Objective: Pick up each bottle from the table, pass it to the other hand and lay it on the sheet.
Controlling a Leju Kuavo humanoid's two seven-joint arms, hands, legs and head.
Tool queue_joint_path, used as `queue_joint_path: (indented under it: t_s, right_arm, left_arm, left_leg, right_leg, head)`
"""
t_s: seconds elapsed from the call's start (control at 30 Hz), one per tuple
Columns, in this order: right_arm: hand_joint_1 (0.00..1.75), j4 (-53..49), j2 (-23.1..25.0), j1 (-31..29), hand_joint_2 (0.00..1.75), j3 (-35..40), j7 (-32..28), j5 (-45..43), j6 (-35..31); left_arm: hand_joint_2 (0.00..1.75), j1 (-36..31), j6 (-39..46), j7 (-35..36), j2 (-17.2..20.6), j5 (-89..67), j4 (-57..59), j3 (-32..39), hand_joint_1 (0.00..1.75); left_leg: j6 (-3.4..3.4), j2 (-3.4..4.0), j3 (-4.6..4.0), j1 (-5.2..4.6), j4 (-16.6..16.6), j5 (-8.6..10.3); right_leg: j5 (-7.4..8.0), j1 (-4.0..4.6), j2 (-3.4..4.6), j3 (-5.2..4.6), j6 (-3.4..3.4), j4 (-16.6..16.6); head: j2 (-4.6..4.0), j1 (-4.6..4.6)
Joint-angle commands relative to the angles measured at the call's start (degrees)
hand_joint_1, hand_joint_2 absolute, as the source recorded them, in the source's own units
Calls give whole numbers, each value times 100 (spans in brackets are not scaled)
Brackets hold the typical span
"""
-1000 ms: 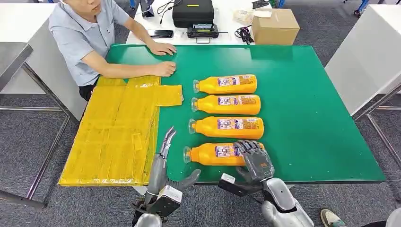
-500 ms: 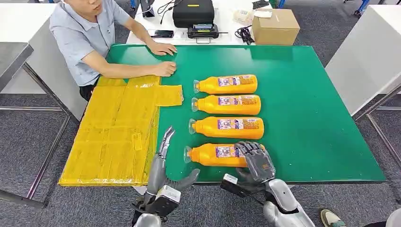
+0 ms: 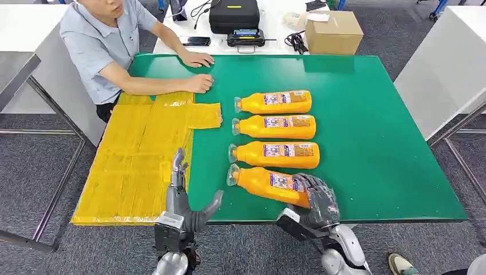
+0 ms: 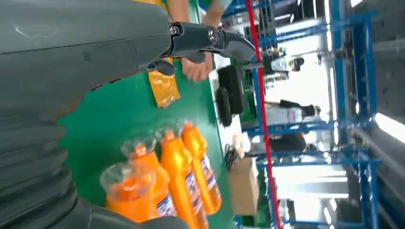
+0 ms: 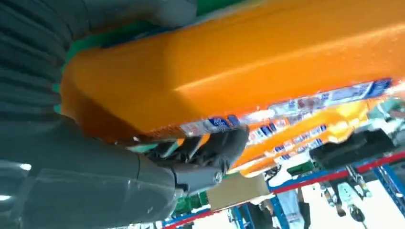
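The green table (image 3: 372,143) is carrying a yellow sheet (image 3: 137,166) that is hanging over its left edge, where a person (image 3: 103,46) is resting both hands. Three orange bottles (image 3: 275,127) are lying in a row beside the sheet, one of them right beside the right hand's fingers. The right hand (image 3: 318,201) is gripping the nearest bottle (image 3: 263,182) at its base, with the cap end tilting away. The left hand (image 3: 180,197) is holding nothing, fingers apart, above the sheet's edge.
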Motion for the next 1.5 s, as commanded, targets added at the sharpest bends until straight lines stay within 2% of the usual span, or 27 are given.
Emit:
queue_joint_path:
  t_s: [0.03,0.13,0.2,0.4,0.63,1.1,1.5]
  right_arm:
    - [175,-575,269,229,175,-402,-221,-300,-207]
    - [175,-609,293,202,175,-376,-334,-355,-265]
    - [175,-705,330,166,175,-356,-557,-587,-225]
    - [175,-969,337,107,175,-197,-732,-697,-189]
    - [175,-1015,357,-149,175,203,-840,-1048,167]
    - [175,-318,561,-837,175,807,-877,-1325,650]
    - [175,-175,633,-1106,175,1113,-881,-1410,860]
  left_arm:
    - [175,-43,-425,414,99,1207,336,32,0]
    - [175,-93,-910,646,185,1644,616,-135,0]
    - [175,-102,-1546,993,287,1996,667,-299,0]
    - [175,-175,-1844,1023,331,2104,722,-383,0]
    - [175,-420,-2431,1015,280,2416,1088,-378,0]
    - [175,-837,-2670,776,130,2461,1377,-315,0]
    - [175,-1005,-2848,552,60,2327,1477,-469,0]
  left_leg:
    - [-7,5,10,2,-3,-5]
    - [-7,3,10,1,-6,-3]
    - [-10,8,18,3,-7,-6]
    - [-8,9,7,1,-5,-4]
    - [-12,17,18,4,-5,-8]
    - [-10,17,11,6,-3,-4]
    - [-9,9,7,3,-3,-2]
  right_leg:
    - [-4,3,2,8,-9,-2]
    - [-3,2,1,8,-8,-6]
    - [-5,4,5,14,-14,-6]
    - [-2,2,6,4,-10,-4]
    - [-3,5,13,13,-15,-4]
    - [1,6,14,7,-11,-3]
    - [-1,4,7,5,-10,-1]
  head:
    - [0,0]
    - [0,0]
    - [0,0]
    - [0,0]
    - [0,-2]
    - [0,0]
    - [0,0]
